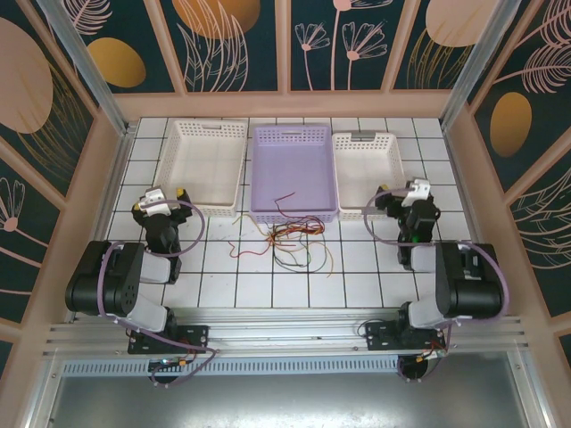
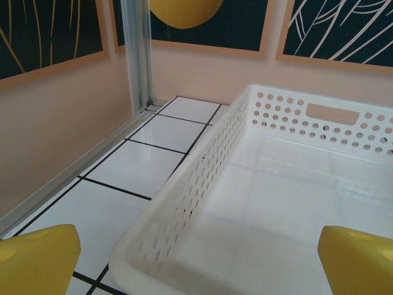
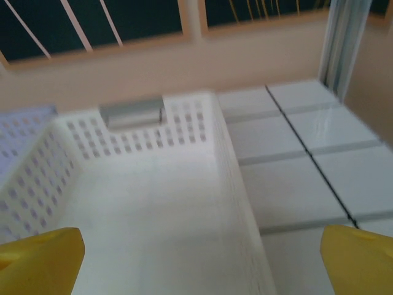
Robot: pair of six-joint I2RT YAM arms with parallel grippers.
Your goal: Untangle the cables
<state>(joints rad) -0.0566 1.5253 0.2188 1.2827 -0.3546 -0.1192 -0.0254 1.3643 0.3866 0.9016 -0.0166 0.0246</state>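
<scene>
The cables [image 1: 293,241] lie in a loose tangle of thin red, yellow and black wires on the white tiles, just in front of the lilac basket [image 1: 294,217]. One strand reaches up over that basket's front part. My left gripper [image 1: 159,198] stands open to the left of the tangle, by the near left corner of the left white basket [image 1: 169,165]. My right gripper [image 1: 409,198] is open to the right, at the right white basket's [image 1: 368,217] near right corner. Both sets of yellow fingertips [image 2: 37,258] [image 3: 37,261] are wide apart with nothing between them.
The three baskets stand side by side at the back. The left wrist view looks over the left white basket's rim [image 2: 184,203] towards the back wall. The right wrist view looks along the right white basket's rim [image 3: 236,184], with the lilac basket [image 3: 18,123] beyond. Peach walls enclose the tiled floor.
</scene>
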